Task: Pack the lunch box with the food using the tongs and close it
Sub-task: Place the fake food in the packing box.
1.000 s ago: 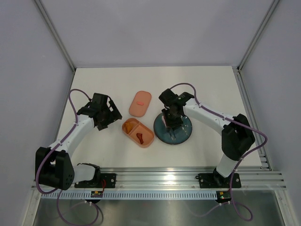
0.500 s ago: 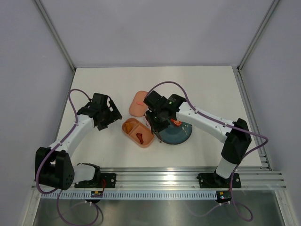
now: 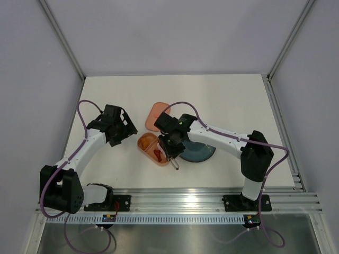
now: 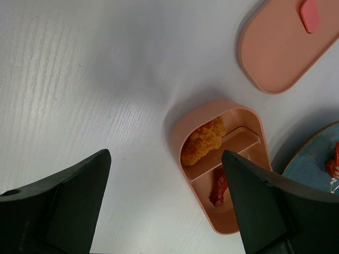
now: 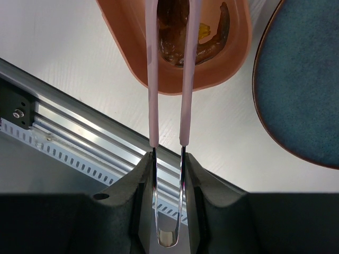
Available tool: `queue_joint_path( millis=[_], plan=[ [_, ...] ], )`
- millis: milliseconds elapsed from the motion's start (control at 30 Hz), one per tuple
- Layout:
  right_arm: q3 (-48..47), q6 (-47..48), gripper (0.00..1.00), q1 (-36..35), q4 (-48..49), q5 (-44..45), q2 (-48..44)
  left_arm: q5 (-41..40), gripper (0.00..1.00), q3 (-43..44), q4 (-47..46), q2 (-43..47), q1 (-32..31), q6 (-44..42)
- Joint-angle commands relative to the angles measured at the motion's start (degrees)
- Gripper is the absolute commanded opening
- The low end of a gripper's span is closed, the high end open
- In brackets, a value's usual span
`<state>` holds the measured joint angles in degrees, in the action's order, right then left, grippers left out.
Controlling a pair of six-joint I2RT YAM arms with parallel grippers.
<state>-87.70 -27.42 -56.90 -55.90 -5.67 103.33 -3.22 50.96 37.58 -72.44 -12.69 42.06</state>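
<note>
Lower centre of the right wrist view, the right gripper (image 5: 167, 159) is clamped on the tongs (image 5: 153, 79) near their hinge. Thin and springy, they probably twist easily. Their tips straddle a glossy brown food piece (image 5: 170, 26) inside the lunch box (image 5: 127, 53). To its left the left gripper (image 4: 165, 159) gapes wide. The plate (image 5: 302, 79) sits to its right, and the lid (image 4: 280, 47) lies beyond at upper centre.

Bright, even light casts soft shadows, glare streaks the metal rail (image 3: 159, 199), and the left gripper (image 4: 165, 159) looks sharp.

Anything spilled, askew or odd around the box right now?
Nothing stands out. The lunch box sits flat with its food inside, none on the table. The lid lies flat beside it, apart. The tongs are straight in the right gripper, tips over the box. One red piece sits on the plate.
</note>
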Motion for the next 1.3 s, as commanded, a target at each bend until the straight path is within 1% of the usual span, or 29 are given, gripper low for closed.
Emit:
queue_joint_path(
  millis=[0,67,167,200,267,300,433,533,600,733,800,833,867,933,1067,1267],
  plan=[
    [0.95,-0.71,0.04,-0.84,1.93,-1.80,0.82,-0.82,0.90,-0.51,-1.46,1.78,-0.14,0.21],
    [1.39,-0.88,0.07,-0.93,2.20,-1.89,1.17,-0.82,0.90,-0.42,-1.46,1.95,-0.14,0.21],
    [1.92,-0.97,0.14,-1.10,2.29,-1.80,1.79,-0.82,0.90,-0.42,-1.37,1.96,-0.06,0.21],
    [1.92,-0.97,0.21,-1.10,2.29,-1.80,1.88,-0.73,0.90,-0.42,-1.37,2.04,-0.14,0.21],
    [1.83,-0.88,0.26,-1.02,2.29,-1.80,1.96,-0.64,0.90,-0.33,-1.37,1.96,-0.14,0.21],
    [1.66,-0.88,0.35,-1.10,2.20,-1.71,1.96,-0.64,0.90,-0.33,-1.37,1.87,-0.14,0.21],
    [1.22,-0.79,0.41,-1.10,1.76,-1.27,1.88,-0.56,0.90,-0.07,-1.46,1.69,-0.14,0.21],
    [0.78,-0.79,0.44,-1.10,1.58,-1.10,1.70,-0.47,0.90,-0.07,-1.37,1.60,-0.14,0.12],
    [0.34,-0.79,0.43,-1.19,1.41,-0.83,1.44,-0.47,0.90,-0.16,-1.55,1.60,-0.14,0.21],
    [-0.89,-0.88,0.40,-1.10,0.97,0.92,-0.23,-0.56,0.90,-0.33,-1.55,1.60,-0.14,0.21],
    [-1.68,-0.62,0.38,-1.19,0.62,3.29,-1.72,-0.56,0.90,-0.33,-1.55,1.60,-0.14,0.21],
    [-2.03,-0.62,0.38,-1.10,0.44,4.52,-2.25,-0.64,0.90,-0.33,-1.46,1.60,-0.14,0.12],
    [-2.21,-0.70,0.38,-0.93,0.01,8.18,-3.12,-0.64,0.90,-0.33,-1.55,1.69,-0.14,0.21],
    [-2.74,-0.79,0.38,-0.23,-0.88,10.23,-3.75,-0.56,0.90,-0.33,-1.55,1.69,-0.14,0.21],
    [-1.34,-0.44,0.37,2.93,-0.61,10.77,-6.46,-0.64,0.90,-0.25,-1.46,1.52,-0.14,0.04],
    [4.99,-0.18,0.37,10.84,0.00,11.47,-11.29,-0.73,0.90,-0.25,-1.37,1.43,-0.06,0.04]
  ],
)
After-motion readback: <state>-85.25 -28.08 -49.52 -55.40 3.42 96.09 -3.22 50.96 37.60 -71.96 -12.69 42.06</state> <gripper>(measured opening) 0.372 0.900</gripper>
